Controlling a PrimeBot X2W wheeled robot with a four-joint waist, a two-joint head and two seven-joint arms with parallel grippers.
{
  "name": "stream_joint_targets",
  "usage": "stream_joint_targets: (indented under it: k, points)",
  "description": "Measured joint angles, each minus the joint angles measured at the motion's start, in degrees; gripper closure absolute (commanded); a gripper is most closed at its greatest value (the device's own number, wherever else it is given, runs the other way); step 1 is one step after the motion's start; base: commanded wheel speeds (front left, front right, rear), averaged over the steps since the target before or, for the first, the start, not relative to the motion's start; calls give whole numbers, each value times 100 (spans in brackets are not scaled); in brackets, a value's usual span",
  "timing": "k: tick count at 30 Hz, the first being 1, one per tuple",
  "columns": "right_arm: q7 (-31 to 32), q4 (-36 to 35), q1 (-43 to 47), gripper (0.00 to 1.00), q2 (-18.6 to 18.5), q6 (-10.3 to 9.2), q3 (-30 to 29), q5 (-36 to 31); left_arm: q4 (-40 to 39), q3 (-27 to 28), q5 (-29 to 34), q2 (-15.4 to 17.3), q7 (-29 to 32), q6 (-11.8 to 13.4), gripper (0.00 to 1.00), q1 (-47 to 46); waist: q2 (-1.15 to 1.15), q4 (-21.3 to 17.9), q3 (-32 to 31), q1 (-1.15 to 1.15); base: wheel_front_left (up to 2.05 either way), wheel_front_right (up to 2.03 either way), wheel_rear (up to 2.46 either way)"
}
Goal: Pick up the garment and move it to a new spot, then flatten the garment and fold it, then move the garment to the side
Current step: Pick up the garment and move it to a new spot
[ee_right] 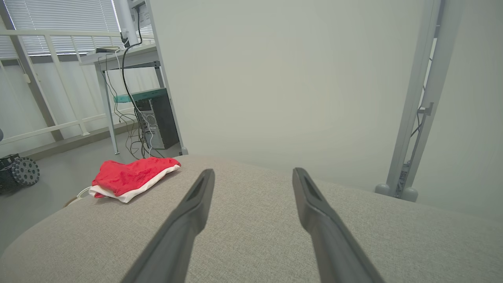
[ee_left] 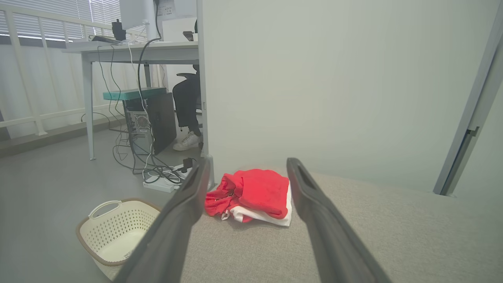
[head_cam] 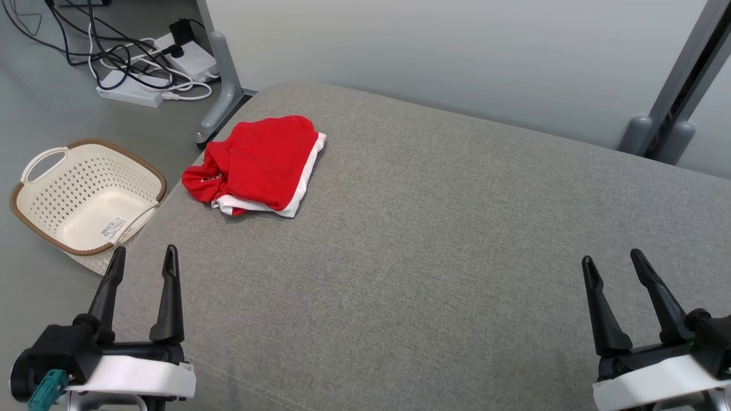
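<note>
Left tool (head_cam: 145,249), spread empty, points toward garment (head_cam: 260,162) lying well beyond.

Garment (head_cam: 262,162): white print (head_cam: 210,178) on the red fold nearest the padded surface's (head_cam: 434,257) left edge, too small to read. Lower layers hidden under the top fold.

Basket (head_cam: 85,194): label (head_cam: 112,227) text illegible. In the left wrist view its near rim sits behind one dark finger (ee_left: 177,220) of the left gripper (ee_left: 248,162).

Person (ee_left: 188,106) at the desk (ee_left: 157,49): leg and shoe only, rest behind the partition (ee_left: 314,78).

Wheeled object (ee_right: 21,171): cut by the right wrist view's left edge.
</note>
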Motion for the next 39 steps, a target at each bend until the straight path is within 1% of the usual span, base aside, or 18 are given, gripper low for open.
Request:
stream_joint_targets:
  k: [3, 7, 10, 13, 17, 22, 23, 24, 26, 27, 30, 34, 35, 36, 37, 39]
  points:
    - [31, -27, -32, 0, 2, 0, 7, -1, -18, 3, -21, -3, -18, 0, 0, -61, 0, 17, 55, 0, 0, 0, 0]
    - [63, -90, -138, 0, -21, 0, 51, -1, -54, 66, -64, -9, -54, 10, 0, -391, 0, -24, 198, 0, 0, 0, 0]
    - [121, -159, -244, 0, -71, 0, 36, -2, 42, 81, -126, -25, -90, -38, 0, -776, 0, -103, 373, 0, 0, 0, 0]
    - [181, -278, -376, 0, -115, 0, 25, -22, 355, 71, -235, -56, -67, -124, 0, -1302, 0, -210, 622, 0, 0, 0, 0]
    - [247, -393, -598, 0, -169, 0, 8, -46, 1192, 116, -463, -88, 51, -247, 0, -2024, 0, -394, 1037, 0, 0, 0, 0]
    - [268, -445, -863, 0, -213, 0, 65, -55, 2764, 215, -768, -82, 214, -487, 0, -2816, 0, -695, 1592, 0, 0, 0, 0]
    - [268, -445, -863, 0, -213, 0, 65, -55, 2764, 215, -768, -82, 214, -487, 0, -2816, 0, -695, 1592, 0, 0, 0, 0]
    - [260, -441, -969, 0, -247, 0, 120, -55, 3376, 283, -912, -42, 229, -597, 0, -3073, 0, -835, 1798, 0, 0, 0, 0]
    - [238, -437, -1082, 0, -276, 0, 163, -55, 3929, 336, -1013, -3, 298, -690, 0, -3356, 0, -979, 1998, 0, 0, 0, 0]
    - [238, -437, -1082, 0, -276, 0, 163, -55, 3929, 336, -1013, -3, 298, -690, 0, -3356, 0, -979, 1998, 0, 0, 0, 0]
    - [192, -385, -1255, 0, -303, 0, 201, -45, 4680, 403, -1106, 83, 397, -748, 0, -3752, 0, -1187, 2275, 0, 0, 0, 0]
    - [89, -302, -1399, 0, -279, 0, 242, -25, 5516, 535, -1244, 266, 499, -767, 0, -4158, 0, -1479, 2545, 0, 0, 0, 0]
    - [65, -276, -1412, 0, -266, 0, 244, -16, 5679, 539, -1261, 304, 527, -778, 11, -4235, 0, -1548, 2594, 0, 0, 0, 0]
    - [33, -247, -1416, 0, -256, 0, 240, -8, 5820, 547, -1263, 337, 542, -794, 78, -4307, 0, -1612, 2638, 0, 0, 0, 0]
    - [16, -212, -1425, 0, -249, 0, 231, -4, 5927, 539, -1262, 367, 536, -818, 100, -4378, 0, -1672, 2676, 0, 0, 0, 0]
    - [-35, -149, -1433, 0, -232, 0, 218, 9, 6089, 524, -1260, 458, 441, -879, 100, -4488, 0, -1773, 2728, 0, 0, 0, 0]
